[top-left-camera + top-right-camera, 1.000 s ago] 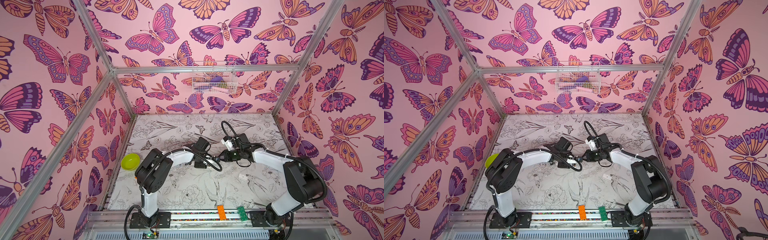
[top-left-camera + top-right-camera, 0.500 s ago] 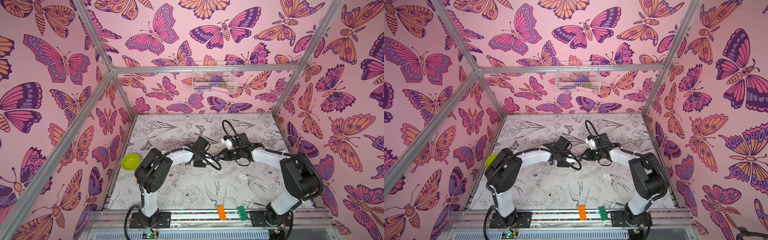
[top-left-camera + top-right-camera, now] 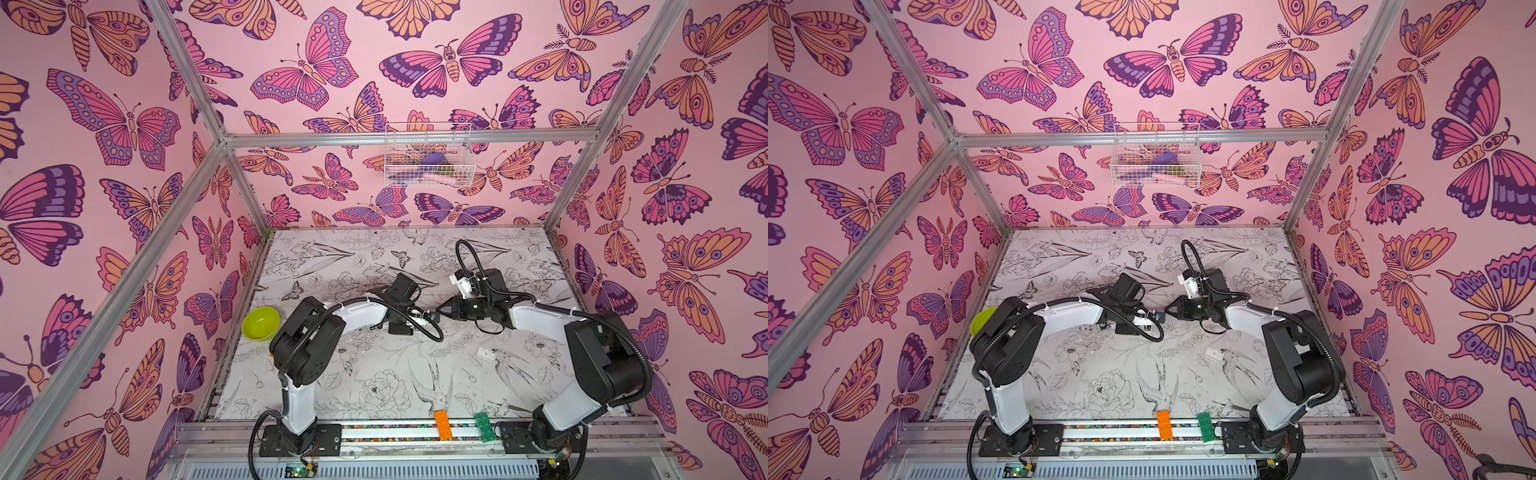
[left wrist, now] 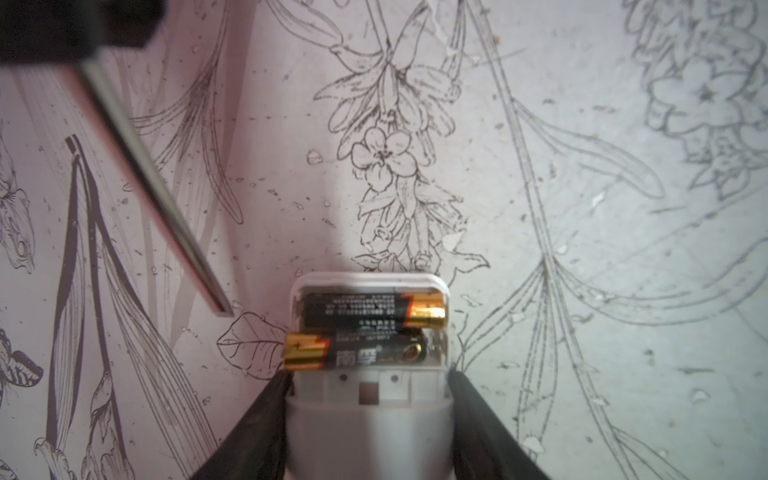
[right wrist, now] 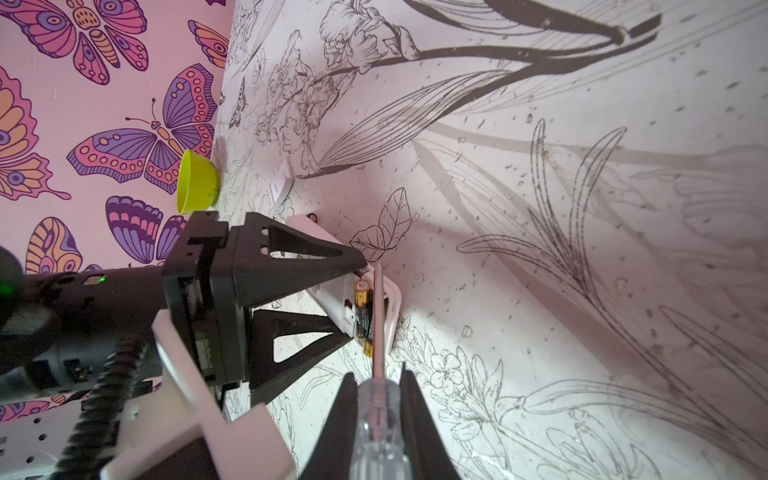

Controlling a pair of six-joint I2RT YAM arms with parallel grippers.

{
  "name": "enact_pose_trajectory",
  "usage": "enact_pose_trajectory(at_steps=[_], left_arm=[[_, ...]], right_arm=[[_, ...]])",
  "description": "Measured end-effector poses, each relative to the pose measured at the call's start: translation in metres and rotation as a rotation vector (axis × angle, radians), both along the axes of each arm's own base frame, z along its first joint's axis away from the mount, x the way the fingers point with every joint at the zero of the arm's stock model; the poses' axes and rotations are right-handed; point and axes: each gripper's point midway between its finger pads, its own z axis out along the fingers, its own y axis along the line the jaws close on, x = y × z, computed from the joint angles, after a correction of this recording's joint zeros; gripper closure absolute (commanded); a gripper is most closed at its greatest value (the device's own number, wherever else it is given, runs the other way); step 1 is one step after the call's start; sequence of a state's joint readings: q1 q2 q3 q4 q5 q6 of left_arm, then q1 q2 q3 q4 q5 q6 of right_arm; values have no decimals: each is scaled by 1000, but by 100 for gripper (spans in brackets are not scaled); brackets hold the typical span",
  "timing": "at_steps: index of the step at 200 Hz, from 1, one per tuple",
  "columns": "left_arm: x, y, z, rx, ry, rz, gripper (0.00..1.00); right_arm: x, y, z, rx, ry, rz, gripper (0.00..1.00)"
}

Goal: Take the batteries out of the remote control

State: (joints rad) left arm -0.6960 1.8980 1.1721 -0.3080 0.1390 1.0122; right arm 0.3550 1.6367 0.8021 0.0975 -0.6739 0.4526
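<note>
1. Your left gripper [image 4: 369,380] is closed on the remote [image 4: 368,428]. One finger presses each long side, just behind the open battery bay, and the remote is held above the table [image 3: 374,257].
2. Both batteries [image 4: 353,309] are in that bay, lying side by side across the remote.
3. The one nearer the remote's end sits level in its slot, gold end toward one wall.
4. The one nearer the fingers [image 4: 357,353] is turned the opposite way. Its gold end pokes out past the side of the bay, so it looks partly lifted from its seat.
5. Your right gripper [image 5: 377,372] is clamped narrow on the clear handle of the screwdriver [image 5: 378,415], with the shaft pointing out past the fingertips.
6. In the left wrist view the shaft's tip [image 4: 224,309] hangs just beside the remote's end, apart from the casing and from both batteries. In the right wrist view the shaft crosses in front of the bay, so you cannot judge contact there.
7. In both top views the two grippers meet nose to nose near the table's middle.
8. The bowl [image 3: 261,323] stands at the table's left edge, well apart from the remote.
9. A small white piece [image 3: 484,353] lies on the table near your right arm.
</note>
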Motion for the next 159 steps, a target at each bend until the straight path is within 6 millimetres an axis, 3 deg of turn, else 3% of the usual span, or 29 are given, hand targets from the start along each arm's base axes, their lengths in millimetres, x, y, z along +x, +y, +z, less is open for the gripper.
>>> enact_pose_trajectory(at_steps=[159], left_arm=[[-1, 0, 0, -3, -2, -1, 73]], right_arm=[[-30, 13, -11, 90, 72, 79, 100]])
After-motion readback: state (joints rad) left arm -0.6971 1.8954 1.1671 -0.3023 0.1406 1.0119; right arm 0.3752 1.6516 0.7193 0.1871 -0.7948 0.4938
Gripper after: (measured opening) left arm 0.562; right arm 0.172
